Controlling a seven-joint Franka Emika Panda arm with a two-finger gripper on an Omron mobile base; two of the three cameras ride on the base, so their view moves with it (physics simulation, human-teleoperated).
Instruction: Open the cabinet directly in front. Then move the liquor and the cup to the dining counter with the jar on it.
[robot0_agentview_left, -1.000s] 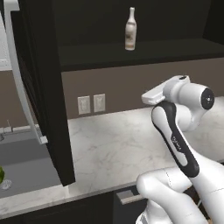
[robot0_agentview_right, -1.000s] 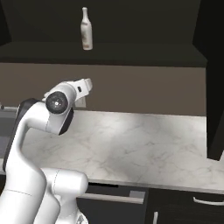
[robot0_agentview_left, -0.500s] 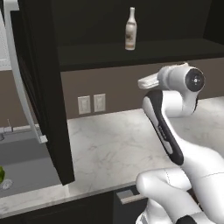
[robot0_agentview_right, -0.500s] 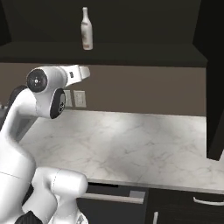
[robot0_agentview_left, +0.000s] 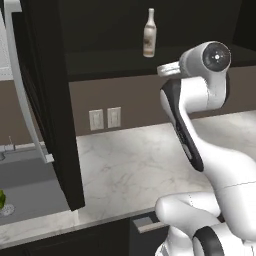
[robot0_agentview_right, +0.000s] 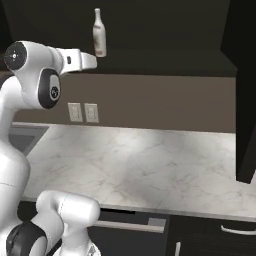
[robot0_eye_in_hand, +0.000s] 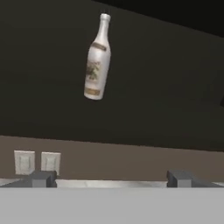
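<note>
Pincer (robot0_eye_in_hand: 109, 178) raised high, level with the bottom edge of the cabinet (robot0_agentview_left: 45, 100), fingers spread wide apart and holding nothing; two dark fingertips (robot0_eye_in_hand: 43, 178) seen far from each other at the bottom of the hand view. Pointed toward the dark inside of the cabinet, well short of the bottle.

Liquor (robot0_agentview_left: 149, 33) standing upright on the shelf inside the cabinet, a slim pale bottle with narrow neck and light label. Seen also in the right base view (robot0_agentview_right: 99, 33), just above and beyond the white wrist of the arm (robot0_agentview_right: 75, 60), not touched by it. In the hand view (robot0_eye_in_hand: 96, 59) placed up and left of centre, slightly tilted because of the roll of the hand.

Both cabinet doors swung open: left door (robot0_agentview_left: 47, 105) hanging edge-on at the left with its long silver handle (robot0_agentview_left: 22, 85), right door (robot0_agentview_right: 245, 90) dark at the right edge of the right base view.

Below the cabinet, a brown wall with a pair of white outlets (robot0_agentview_left: 105, 118), and under that a marble desk (robot0_agentview_right: 150, 165) with grey veins. Sink (robot0_agentview_left: 25, 175) set into the desk at far left. Something small and green (robot0_agentview_left: 2, 199) at the left edge, cut off, cannot tell what. Dark drawers (robot0_agentview_right: 130, 225) below the front edge of the desk.
</note>
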